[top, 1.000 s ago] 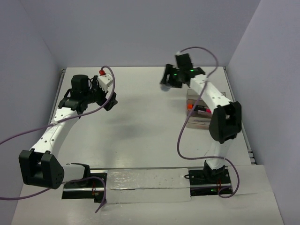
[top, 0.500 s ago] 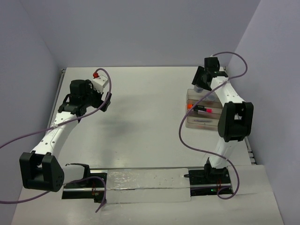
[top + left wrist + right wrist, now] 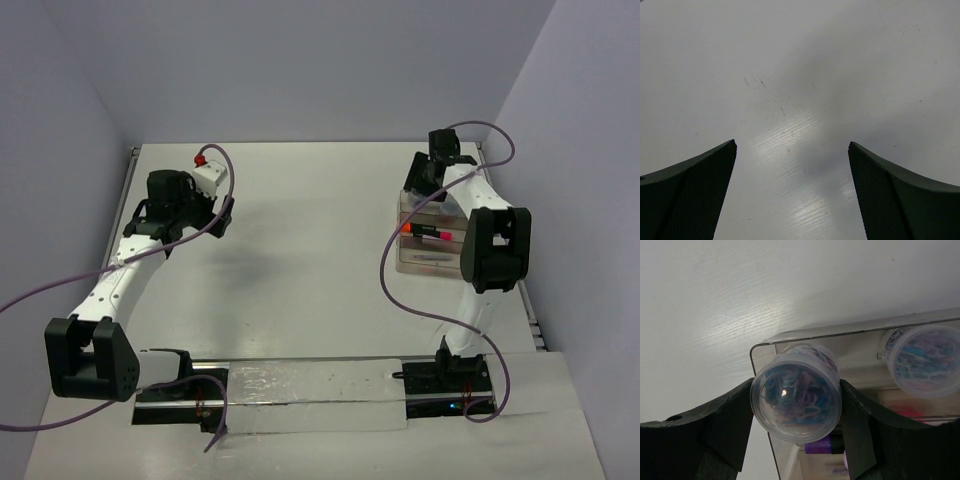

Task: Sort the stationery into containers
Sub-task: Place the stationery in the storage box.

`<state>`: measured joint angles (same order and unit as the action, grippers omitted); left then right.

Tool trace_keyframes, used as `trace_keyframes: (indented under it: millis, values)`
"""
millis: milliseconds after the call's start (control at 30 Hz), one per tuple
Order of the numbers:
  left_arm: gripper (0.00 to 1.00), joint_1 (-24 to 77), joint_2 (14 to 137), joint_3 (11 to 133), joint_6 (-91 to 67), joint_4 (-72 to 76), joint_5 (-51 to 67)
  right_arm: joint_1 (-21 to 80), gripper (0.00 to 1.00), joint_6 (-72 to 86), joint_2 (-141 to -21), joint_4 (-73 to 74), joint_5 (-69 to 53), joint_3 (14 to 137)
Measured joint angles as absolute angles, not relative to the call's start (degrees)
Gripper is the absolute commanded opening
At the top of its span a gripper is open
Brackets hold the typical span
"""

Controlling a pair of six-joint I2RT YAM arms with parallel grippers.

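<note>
Here, on a white table [image 3: 310, 250] enclosed by lavender walls [image 3: 300, 70], a round jar [image 3: 796, 399] is clamped by the right gripper [image 3: 796, 412] at the clear tray's [image 3: 855, 330] corner, a second jar [image 3: 925, 360] is seen inside it, and the left gripper [image 3: 792, 192] is held with jaws parted above bare tabletop.

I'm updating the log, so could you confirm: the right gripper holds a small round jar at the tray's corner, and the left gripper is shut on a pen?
Not quite: the left gripper is open and empty above the table, as the left wrist view shows. The right gripper does hold a round jar at the tray corner.
</note>
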<state>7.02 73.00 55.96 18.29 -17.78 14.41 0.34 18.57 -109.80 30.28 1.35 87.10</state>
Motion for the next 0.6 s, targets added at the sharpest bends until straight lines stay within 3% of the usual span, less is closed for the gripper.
trace_keyframes:
  millis: [200,233,367,433,600]
  values:
    - [0.99,6.55,73.09,55.96,18.26,-17.78,14.75,0.34,0.00,18.57,-110.16,29.61,1.00,84.20]
    - [0.99,6.55,73.15,55.98,18.26,-17.78,14.85,0.34,0.04,18.57,-110.22,29.61,0.97,83.96]
    - [0.99,6.45,73.55,56.14,18.24,-17.82,15.04,0.34,0.33,18.57,-110.90,29.43,0.86,83.95]
    - [0.99,6.26,73.65,56.18,18.24,-17.83,15.16,0.34,0.55,18.55,-111.60,29.41,0.84,84.17]
    - [0.99,5.94,73.65,56.18,18.26,-17.85,15.29,0.34,0.80,18.48,-113.39,29.65,0.84,84.70]
